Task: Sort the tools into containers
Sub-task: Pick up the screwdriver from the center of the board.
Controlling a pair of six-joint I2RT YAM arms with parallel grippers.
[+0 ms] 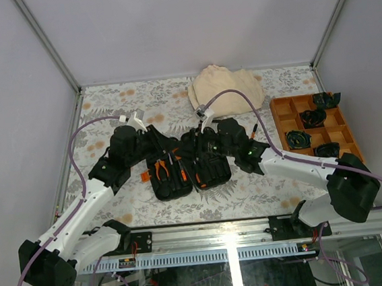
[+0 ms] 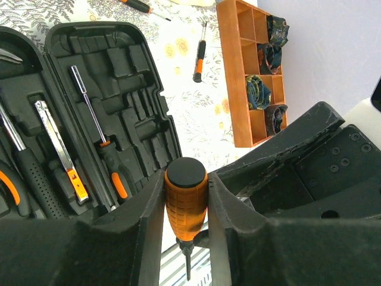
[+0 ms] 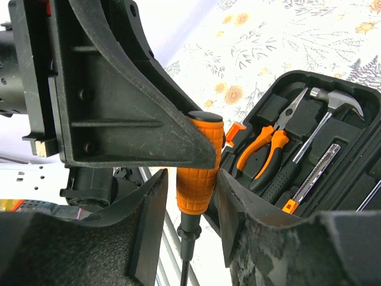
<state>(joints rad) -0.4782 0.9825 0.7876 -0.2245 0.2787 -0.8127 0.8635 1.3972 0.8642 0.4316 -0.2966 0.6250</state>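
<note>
No legible text or labels

On the desk the open case holds pliers and hammer; the cloth lies behind it, the tray to its right.

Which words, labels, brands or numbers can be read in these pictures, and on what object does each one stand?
None: no text can be read in any view.
The tool case, the orange screwdriver handle and the wooden tray show no print, label or number.
</note>
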